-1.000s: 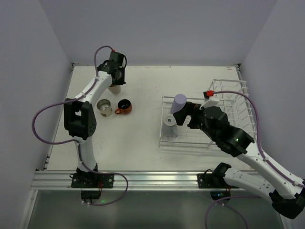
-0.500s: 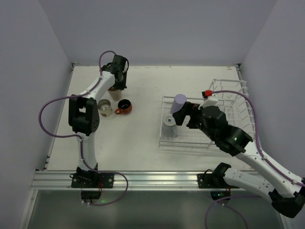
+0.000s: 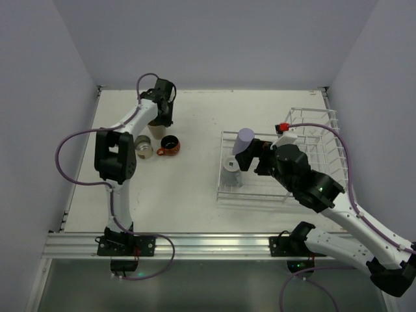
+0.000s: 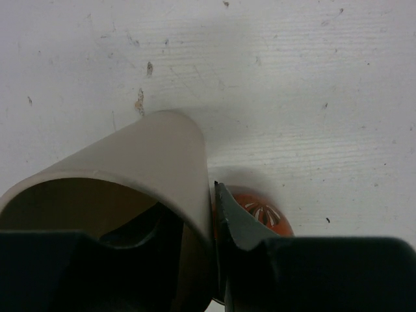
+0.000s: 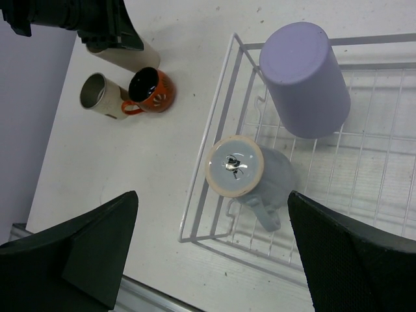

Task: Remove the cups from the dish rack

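My left gripper is opening around the wall of the beige tumbler, one finger inside and one outside. The tumbler stands upright on the table at the far left. The orange-red mug stands just beside it. In the white dish rack, the lavender tumbler and the blue-grey cup sit upside down on the flat tray. My right gripper is open and empty, hovering above them.
A small cream cup stands upright left of the orange mug. The rack's taller basket section stands at the right. Walls close in the table on the left, back and right.
My left gripper has moved down and slightly nearer with the beige tumbler, closer to the orange mug. The right arm has hardly moved.
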`<state>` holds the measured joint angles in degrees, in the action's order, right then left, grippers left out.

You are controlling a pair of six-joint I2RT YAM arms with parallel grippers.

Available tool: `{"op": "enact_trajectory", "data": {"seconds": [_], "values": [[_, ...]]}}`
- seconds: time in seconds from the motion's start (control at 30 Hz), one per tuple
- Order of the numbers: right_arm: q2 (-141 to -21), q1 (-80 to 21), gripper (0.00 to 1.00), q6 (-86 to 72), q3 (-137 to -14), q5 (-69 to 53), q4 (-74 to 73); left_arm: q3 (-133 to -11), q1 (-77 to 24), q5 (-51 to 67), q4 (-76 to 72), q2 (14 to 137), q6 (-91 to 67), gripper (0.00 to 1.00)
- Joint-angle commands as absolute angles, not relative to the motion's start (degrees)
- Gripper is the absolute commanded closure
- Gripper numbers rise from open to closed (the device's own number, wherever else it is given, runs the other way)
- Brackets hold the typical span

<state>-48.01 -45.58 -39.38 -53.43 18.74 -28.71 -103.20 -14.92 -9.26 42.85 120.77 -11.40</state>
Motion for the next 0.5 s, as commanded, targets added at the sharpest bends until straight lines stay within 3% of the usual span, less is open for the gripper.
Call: {"op": "enact_trajectory", "data": {"seconds": [0.0,0.13,0.2,0.47], "values": [[-48.51,-45.61,0.01,-39.46,-53.26,19.51,-27.25,-102.66,-14.33,-11.07,42.27,119.18,-11.77,0.72],[-49.83,-45.53,0.01,-39.02,-53.61,20.39,-27.86,-102.92,-14.33,-12.22,42.19,116.73,-11.95,0.46],[-50.79,-45.61,0.01,-38.59,-54.4,21.18,-28.91,-103.62,-14.41,-13.18,42.1,114.97,-11.69,0.38],[-52.38,-45.62,0.01,-35.51,-60.81,24.25,-32.07,-108.45,-14.5,-12.05,45.44,109.08,-11.08,0.25]]}}
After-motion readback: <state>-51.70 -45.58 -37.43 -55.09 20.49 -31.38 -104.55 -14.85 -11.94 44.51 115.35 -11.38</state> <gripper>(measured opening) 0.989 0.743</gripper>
